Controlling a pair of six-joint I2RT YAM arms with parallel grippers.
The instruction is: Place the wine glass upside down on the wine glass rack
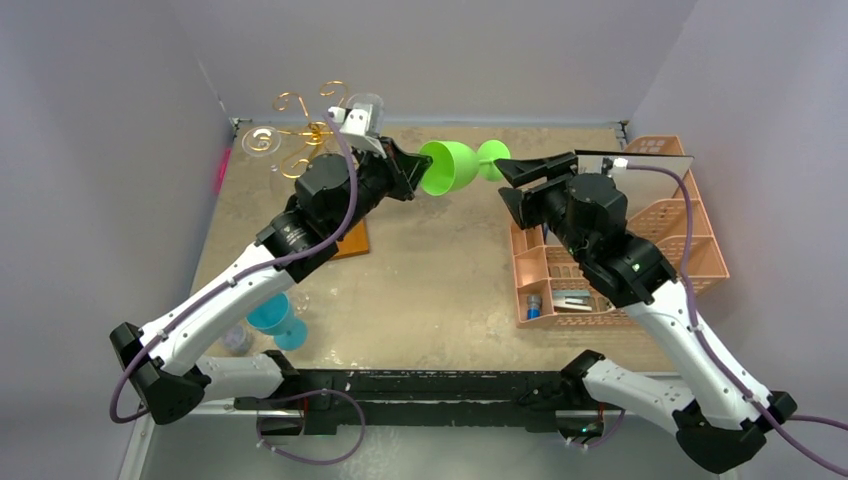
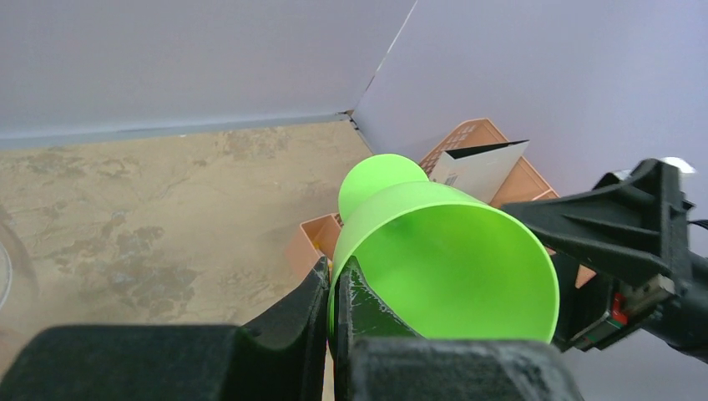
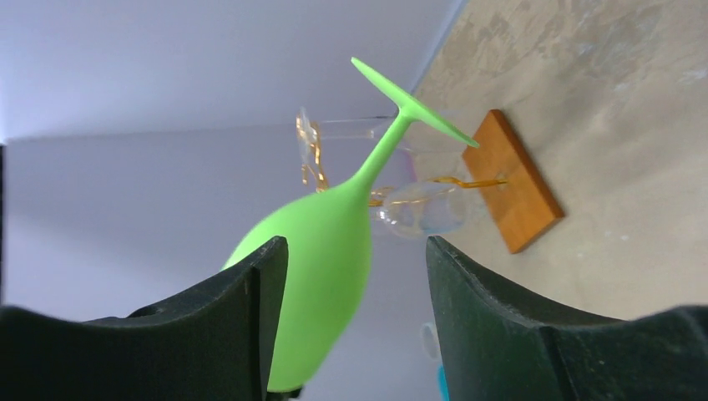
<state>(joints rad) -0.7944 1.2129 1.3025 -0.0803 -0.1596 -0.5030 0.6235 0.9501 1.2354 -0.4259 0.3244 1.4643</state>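
- The wine glass rack stands at the back left of the table. From overhead the left arm covers its thin stem and most of its wooden base.
- In the right wrist view the rack's base shows whole. The gold arms are a blurred tangle behind a clear glass hanging there.
- The wine glass is held in the air over the back middle of the table. It lies on its side, with its mouth toward the left arm and its foot toward the right arm.
- The left gripper is pressed together on the glass rim. The left wrist view shows one finger outside the wall and the other inside the bowl.
- The right gripper stands spread around the foot end. In its own view the bowl overlaps one finger, and whether they touch cannot be told; the other finger stands clear.
- The glass is matte bright-green plastic with a tulip-shaped bowl, a slim stem and a flat round foot.
- The rack is gold wire curled into spirals on a flat, rectangular orange-brown board.
- The table top is mottled tan.
- A lattice organiser sits at the right, half hidden by the right arm.
- A blue glass lies near the left arm, partly covered by it.
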